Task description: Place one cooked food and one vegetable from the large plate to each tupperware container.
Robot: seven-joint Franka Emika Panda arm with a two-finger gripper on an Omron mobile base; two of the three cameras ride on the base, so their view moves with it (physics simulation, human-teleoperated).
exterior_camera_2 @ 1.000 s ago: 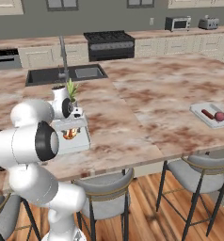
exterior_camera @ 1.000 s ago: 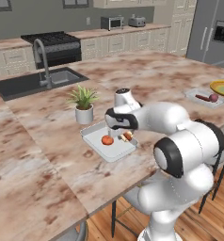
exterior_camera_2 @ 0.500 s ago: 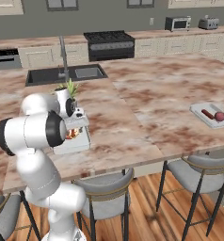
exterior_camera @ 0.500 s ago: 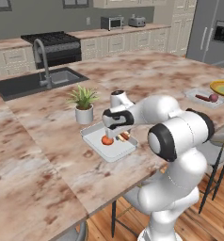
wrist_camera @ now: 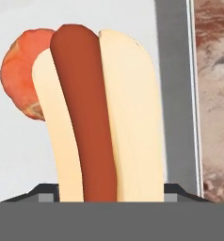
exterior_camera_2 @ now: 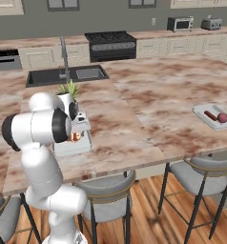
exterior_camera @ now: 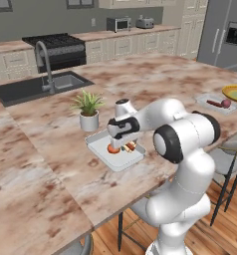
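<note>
A hot dog (wrist_camera: 92,117) is held just above the near tray (exterior_camera: 101,151), where a tomato (wrist_camera: 20,75) lies. The gripper (exterior_camera: 121,144) sits low over the tray, its fingers gripping the hot dog. A potted plant (exterior_camera: 88,110) stands just beside that tray. The second tray (exterior_camera: 207,99), with two dark red items, lies well apart, next to the plate (exterior_camera: 235,92) at the counter's far end.

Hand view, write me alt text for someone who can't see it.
A hot dog, a reddish-brown sausage in a pale split bun, is held close up between the gripper's fingers, over a pale grey-white rectangular tray, with a round orange-red tomato in the tray below, partly hidden behind the bun. Brown marbled countertop runs beyond the tray's raised rim.
</note>
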